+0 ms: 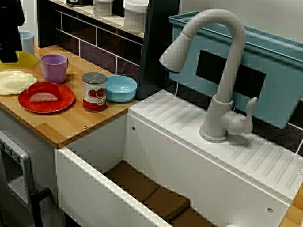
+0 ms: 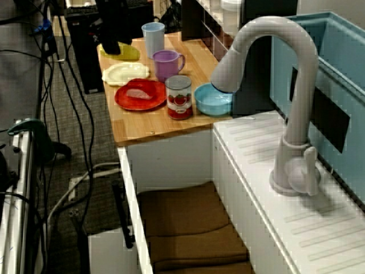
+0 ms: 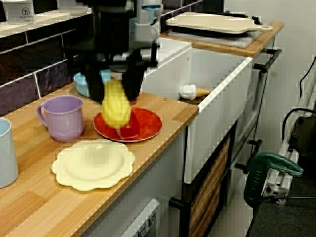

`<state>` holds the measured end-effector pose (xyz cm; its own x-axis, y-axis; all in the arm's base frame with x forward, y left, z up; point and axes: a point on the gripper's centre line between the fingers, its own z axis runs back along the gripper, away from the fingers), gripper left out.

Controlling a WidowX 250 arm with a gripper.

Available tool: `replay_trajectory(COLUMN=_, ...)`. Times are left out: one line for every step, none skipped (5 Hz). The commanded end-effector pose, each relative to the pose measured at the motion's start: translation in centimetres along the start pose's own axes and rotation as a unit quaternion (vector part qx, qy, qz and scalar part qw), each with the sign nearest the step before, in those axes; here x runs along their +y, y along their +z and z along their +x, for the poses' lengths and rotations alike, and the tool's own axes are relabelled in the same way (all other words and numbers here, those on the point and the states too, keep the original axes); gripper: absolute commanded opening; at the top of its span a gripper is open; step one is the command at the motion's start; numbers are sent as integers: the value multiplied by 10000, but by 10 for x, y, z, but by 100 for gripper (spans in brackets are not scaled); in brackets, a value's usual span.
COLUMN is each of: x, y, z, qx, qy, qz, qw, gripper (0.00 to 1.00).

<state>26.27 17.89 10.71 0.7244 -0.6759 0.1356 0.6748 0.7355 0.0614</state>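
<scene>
My black gripper [image 3: 114, 91] hangs over the wooden counter [image 3: 163, 111], shut on a yellow toy fruit [image 3: 116, 106] that lies level between the fingers. The fruit is above a scalloped cream plate, close to a red plate. Seen across the sink, the gripper [image 1: 9, 54] is at the far left edge with the yellow fruit [image 1: 27, 59] beside it. A pink food piece [image 1: 43, 97] lies on the red plate [image 1: 61, 101]. In the high view, the gripper [image 2: 117, 43] stands above the fruit [image 2: 124, 52].
A purple mug [image 3: 61, 117], a pale blue cup [image 3: 5, 153], a blue bowl [image 1: 120, 88] and a tomato can [image 1: 94, 91] stand around the plates. To the right is a white sink [image 1: 189, 156] with brown cloths [image 1: 151, 194] and a tall faucet [image 1: 222, 71].
</scene>
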Motion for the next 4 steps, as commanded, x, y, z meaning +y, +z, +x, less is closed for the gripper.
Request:
replay_trajectory(x=-21, y=32, z=48, qx=-90, qy=896, qz=561, qw=9944, gripper=0)
replay_trajectory(x=-21, y=30, z=67, qx=-44, qy=1686, qz=817, qw=9823, gripper=0)
replay_trajectory(x=-20, y=29, z=77, qx=-181, qy=2149, qz=989, qw=9715, gripper=0)
replay_trajectory(x=-13, y=26, z=88, qx=-234, qy=2343, qz=978, qw=9669, gripper=0)
